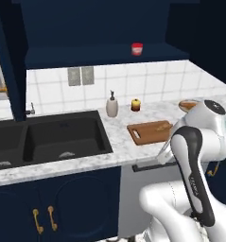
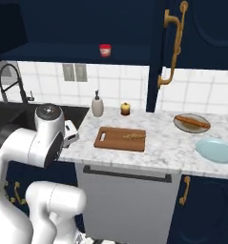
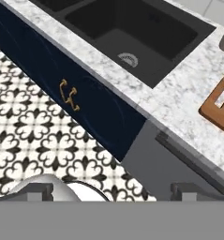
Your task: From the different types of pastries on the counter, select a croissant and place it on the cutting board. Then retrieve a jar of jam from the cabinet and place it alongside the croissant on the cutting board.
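Note:
The croissant lies on the brown cutting board, toward the end away from its handle hole; it also shows on the board as a small golden piece. The red jar of jam stands on the shelf of the open navy cabinet. The longer orange pastry rests on a grey plate. My gripper hangs open and empty in front of the counter edge, low and left of the board, facing the floor and lower doors. The board's handle corner sits at the left.
The open cabinet door with a brass handle juts out right of the shelf. A soap dispenser and a round yellow-and-red thing stand behind the board. Black sink at left; light blue plate at right.

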